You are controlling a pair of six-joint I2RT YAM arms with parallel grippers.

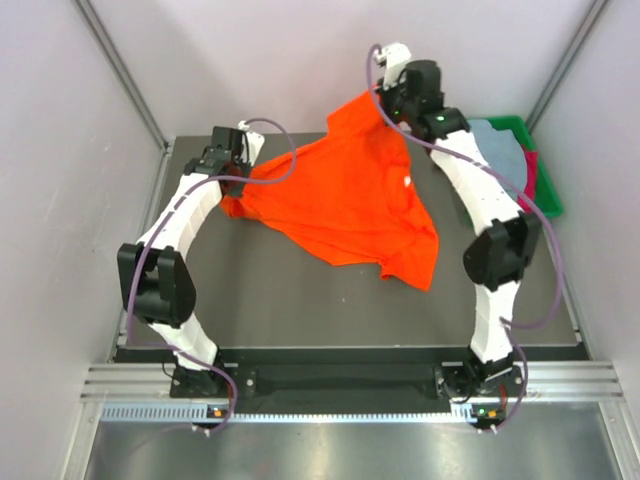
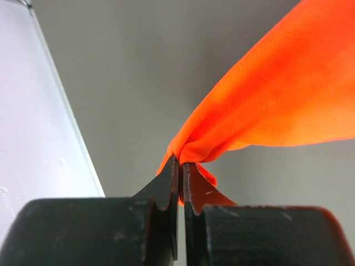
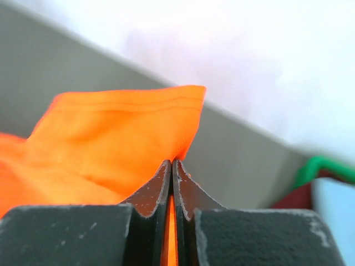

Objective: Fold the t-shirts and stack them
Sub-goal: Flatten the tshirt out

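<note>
Top view: the orange t-shirt (image 1: 350, 200) is shown spread between the two arms over the dark table (image 1: 300, 310); its far corner is raised near the rear wall, its left corner is drawn out toward the table's left edge, and its remaining cloth is seen sagging toward the near right; whether that lower part rests on the table cannot be told.

Left wrist view: the left gripper (image 2: 180, 163) is seen closed, a bunched corner of the orange cloth being pinched at the very tips of the jaws; the cloth is drawn away up and to the right.

Right wrist view: the right gripper (image 3: 172, 163) is likewise seen clamped on the shirt; a strip of orange is visible between the jaws, and a hemmed edge is held up just beyond the tips.

Far right corner: a green tray (image 1: 548, 185) is partly hidden by the right arm; a pale grey-blue t-shirt (image 1: 500, 150) and a crimson t-shirt (image 1: 531, 172) are seen lying in it, well apart from the orange one.
</note>
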